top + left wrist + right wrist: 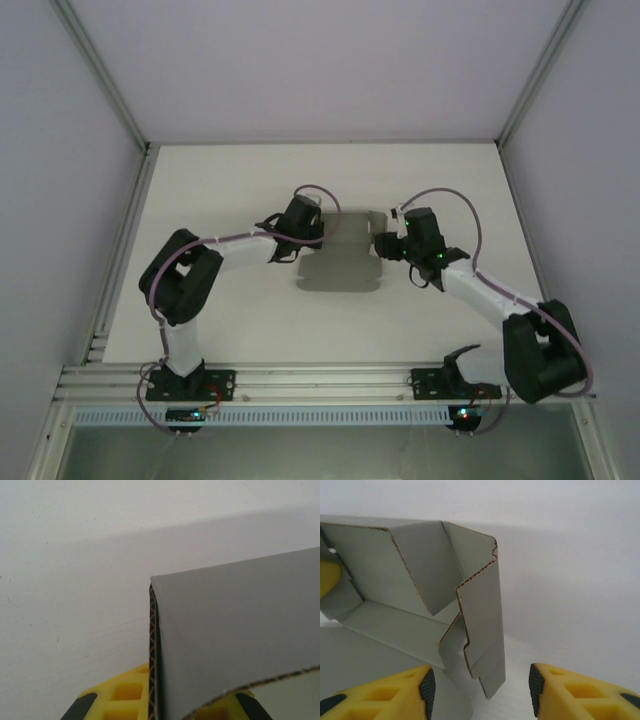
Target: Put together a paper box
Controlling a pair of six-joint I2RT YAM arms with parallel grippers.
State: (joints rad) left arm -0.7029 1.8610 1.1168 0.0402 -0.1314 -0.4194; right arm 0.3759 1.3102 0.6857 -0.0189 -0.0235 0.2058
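Note:
The paper box (pixel 340 265) is grey corrugated card, partly folded, lying mid-table between both arms. My left gripper (pixel 320 228) holds its far left wall. In the left wrist view the card (pixel 235 630) runs up between the yellow fingers (pixel 120 697) of the left gripper (pixel 165 705), which is shut on it. My right gripper (pixel 384 243) is at the box's right end. In the right wrist view the box (pixel 395 580) has raised walls, and a notched side flap (pixel 482 620) hangs between the pads of the open right gripper (pixel 481 690), touching neither.
The white table (pixel 230 190) has bare room around the box on all sides. Pale enclosure walls rise at the left, right and back. An aluminium rail (pixel 320 380) carrying both arm bases runs along the near edge.

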